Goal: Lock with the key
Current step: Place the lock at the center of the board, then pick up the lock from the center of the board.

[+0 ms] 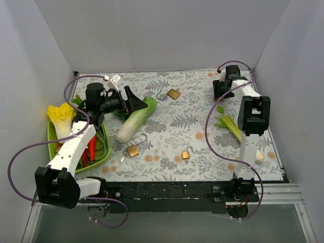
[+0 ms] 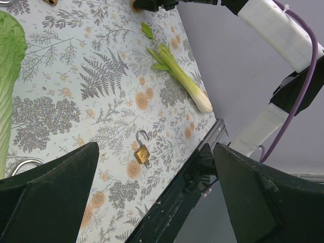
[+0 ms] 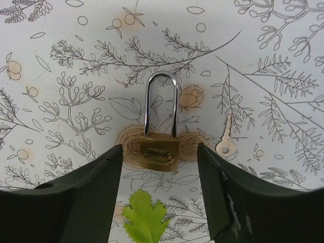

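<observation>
In the right wrist view a brass padlock lies flat on the patterned cloth with its steel shackle seated in the body. My right gripper hangs open over it, one finger on each side and neither touching it. A small silver key lies loose on the cloth just right of the lock. Seen from the top, the right gripper is at the back right corner and hides that lock. My left gripper is open and empty above the cabbage.
Three more padlocks lie on the cloth: one at the back, one near the cabbage base, and a small one with its shackle open. A celery stalk lies at the right. A green tray of vegetables sits at the left.
</observation>
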You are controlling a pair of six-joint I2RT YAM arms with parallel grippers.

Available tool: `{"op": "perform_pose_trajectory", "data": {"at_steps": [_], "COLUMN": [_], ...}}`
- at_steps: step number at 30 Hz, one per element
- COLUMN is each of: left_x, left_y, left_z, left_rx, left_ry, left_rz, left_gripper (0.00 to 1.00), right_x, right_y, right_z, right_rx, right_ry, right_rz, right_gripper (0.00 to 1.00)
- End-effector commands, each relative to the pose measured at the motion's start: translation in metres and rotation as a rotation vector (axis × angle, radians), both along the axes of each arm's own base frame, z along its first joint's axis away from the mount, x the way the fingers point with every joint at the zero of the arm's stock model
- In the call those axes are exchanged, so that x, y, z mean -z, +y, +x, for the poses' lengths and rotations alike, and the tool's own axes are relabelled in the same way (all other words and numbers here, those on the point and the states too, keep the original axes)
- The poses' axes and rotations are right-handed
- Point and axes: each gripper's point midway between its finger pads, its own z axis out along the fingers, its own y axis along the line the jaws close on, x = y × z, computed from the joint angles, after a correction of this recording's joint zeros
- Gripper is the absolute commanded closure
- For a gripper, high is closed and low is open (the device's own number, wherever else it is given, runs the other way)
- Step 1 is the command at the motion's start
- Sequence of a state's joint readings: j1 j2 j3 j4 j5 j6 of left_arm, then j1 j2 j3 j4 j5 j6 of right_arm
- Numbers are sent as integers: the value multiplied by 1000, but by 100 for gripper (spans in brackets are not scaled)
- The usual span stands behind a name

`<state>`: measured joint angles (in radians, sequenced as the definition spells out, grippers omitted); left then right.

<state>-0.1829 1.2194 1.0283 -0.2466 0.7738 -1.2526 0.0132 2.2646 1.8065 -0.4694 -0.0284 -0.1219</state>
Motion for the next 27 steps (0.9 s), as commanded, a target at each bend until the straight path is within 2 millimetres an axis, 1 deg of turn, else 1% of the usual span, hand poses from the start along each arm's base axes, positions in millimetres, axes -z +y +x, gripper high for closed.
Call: {"op": "perform_pose_trajectory", "data": {"at_steps": [1,3,4,6,7,8,9,10,11,12,13,14,15,16,17,18,19,20,21,22,23,24,25,26,27], "left_x": [-12,-15,-16,-20,-24,-26,-26,-30,-28,-28,-28,-26,-26,-26,-25,-25,-25,-24,-24,-23,-23,-24,-23,-23,-22], "left_y": [2,3,3,4,5,5,5,6,7,8,8,10,11,11,11,12,12,11,13,13,14,14,14,14,14], "left_z": [-3,-3,-3,-5,-5,-6,-7,-8,-11,-11,-15,-18,-19,-21,-26,-28,-30,-32,-32,-33,-32,-32,-32,-31,-30], "left_rx": [7,5,2,1,-2,-1,3,16,22,26,45,52,56,63,88,93,100,115,116,118,116,118,118,118,119], "left_ry": [-44,-50,-52,-63,-73,-77,-78,-96,-88,-87,-90,-85,-85,-84,-80,-79,-75,-67,-67,-61,-60,-55,-52,-50,-43], "left_rz": [3,9,11,14,14,18,25,33,41,44,44,51,52,52,50,48,47,41,39,37,33,26,23,19,13], "left_gripper": [2,2,2,2,2,2,2,2,2,2,2,2,2,2,2,2,2,2,2,2,2,2,2,2,2], "right_x": [-47,-62,-77,-96,-121,-133,-130,-154,-161,-165,-164,-163,-178,-158,-155,-164,-143,-137,-140,-134,-115,-115,-109,-91,-89], "right_y": [1,4,6,19,24,35,48,57,79,86,95,115,123,130,149,156,161,179,185,190,198,202,205,207,210], "right_z": [21,22,21,13,8,1,-14,-29,-44,-67,-85,-105,-125,-151,-175,-194,-219,-244,-263,-276,-303,-314,-322,-340,-345], "right_rx": [-9,-30,-43,-119,-150,-221,-274,-329,-415,-484,-531,-609,-687,-732,-815,-901,-949,-1042,-1099,-1157,-1233,-1268,-1295,-1348,-1367], "right_ry": [-118,-139,-162,-177,-222,-246,-230,-266,-271,-274,-253,-243,-283,-227,-212,-257,-203,-188,-211,-208,-162,-184,-183,-150,-164], "right_rz": [7,20,28,73,89,116,137,149,177,169,176,205,188,201,210,173,173,167,150,126,106,88,70,31,15], "right_gripper": [31,30,30,29,29,27,27,26,25,25,24,24,24,23,23,23,23,22,22,23,22,22,22,23,23]}}
